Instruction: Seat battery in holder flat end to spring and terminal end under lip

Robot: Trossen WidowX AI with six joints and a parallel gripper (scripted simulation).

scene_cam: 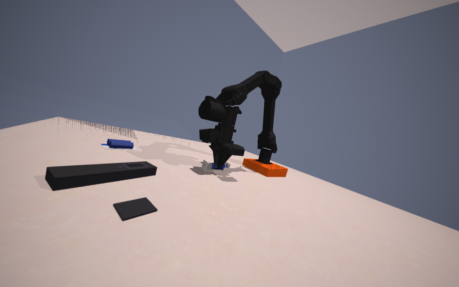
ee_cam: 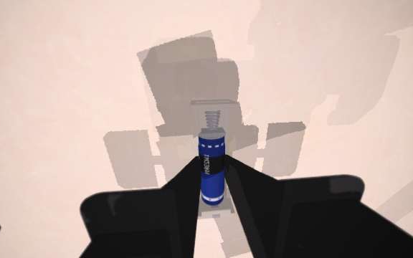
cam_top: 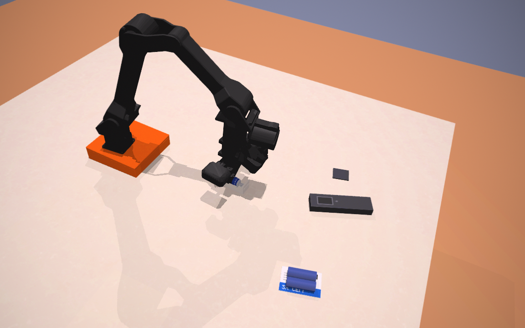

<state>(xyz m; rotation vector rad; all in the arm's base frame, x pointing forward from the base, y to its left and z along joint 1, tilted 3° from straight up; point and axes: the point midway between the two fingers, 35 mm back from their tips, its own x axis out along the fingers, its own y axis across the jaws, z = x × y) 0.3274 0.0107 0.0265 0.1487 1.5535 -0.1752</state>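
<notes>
The blue battery (cam_top: pixel 235 180) (scene_cam: pixel 213 166) (ee_cam: pixel 212 184) has a black label band and lies lengthwise in line with the pale grey holder (scene_cam: pixel 204 165) (ee_cam: pixel 215 104). My gripper (scene_cam: pixel 218 167) (ee_cam: pixel 211 160) is shut on the battery around its middle, one finger on each side. In the wrist view the coil spring (ee_cam: pixel 212 119) shows between the holder's far wall and the battery's grey far end, which appears to meet it. The battery's near end is close to the holder's near wall, with a small gap in view. Whether that end is under the lip or down on the holder's floor I cannot tell.
A long black case (cam_top: pixel 352 203) (scene_cam: pixel 99 175) and a thin dark plate (cam_top: pixel 340 174) (scene_cam: pixel 134 208) lie apart from the holder. Two blue cells (cam_top: pixel 301 279) (scene_cam: pixel 120 143) lie on a blue and white card (cam_top: pixel 312 294). The arm stands on an orange base (cam_top: pixel 150 138) (scene_cam: pixel 275 172).
</notes>
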